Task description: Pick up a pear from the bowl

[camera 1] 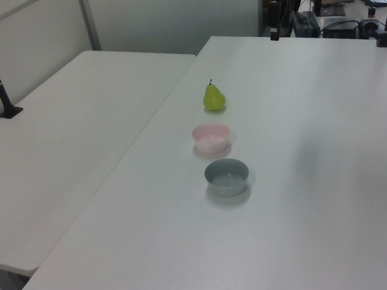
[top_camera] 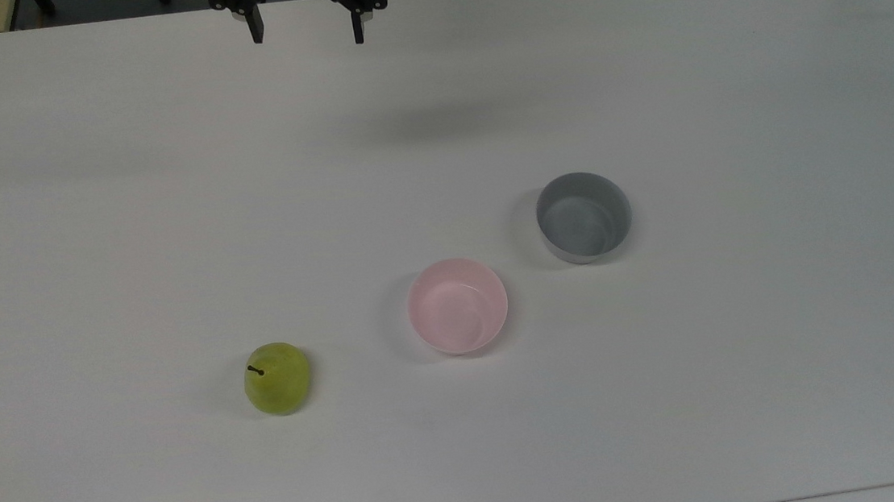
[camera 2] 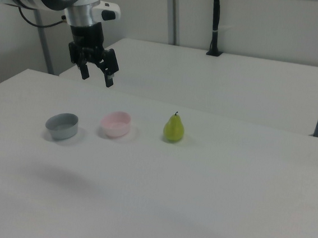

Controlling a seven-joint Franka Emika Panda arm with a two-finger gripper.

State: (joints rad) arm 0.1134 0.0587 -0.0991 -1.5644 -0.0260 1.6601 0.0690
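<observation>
1. White tabletop (top_camera: 673, 425) carries all things in the top view. The pear (top_camera: 278, 378) stands upright on it, not inside any bowl, nearer to the tabletop's bottom edge in the top view and left of the middle. The pink bowl (top_camera: 458, 306) is empty and sits apart from the pear, to the top view's right of it. The grey bowl (top_camera: 583, 216) is also empty, near the pink bowl but not touching it. The gripper (top_camera: 306, 29) hangs over the top edge of the tabletop, with its two fingers spread apart and nothing between them.

2. In the left view, the pear (camera 1: 214, 97), the pink bowl (camera 1: 211, 137) and the grey bowl (camera 1: 226, 176) make one row along the tabletop's left edge, with the pear farthest from the camera. The dark gripper (camera 1: 275, 29) is above the far edge; its fingers cannot be judged from this side.

3. In the right view, the gripper (camera 2: 97, 77) hangs in the air above the far edge, fingers apart and empty. The grey bowl (camera 2: 62, 126), the pink bowl (camera 2: 116, 124) and the pear (camera 2: 174, 128) stand in a row, each separate from the next one.
</observation>
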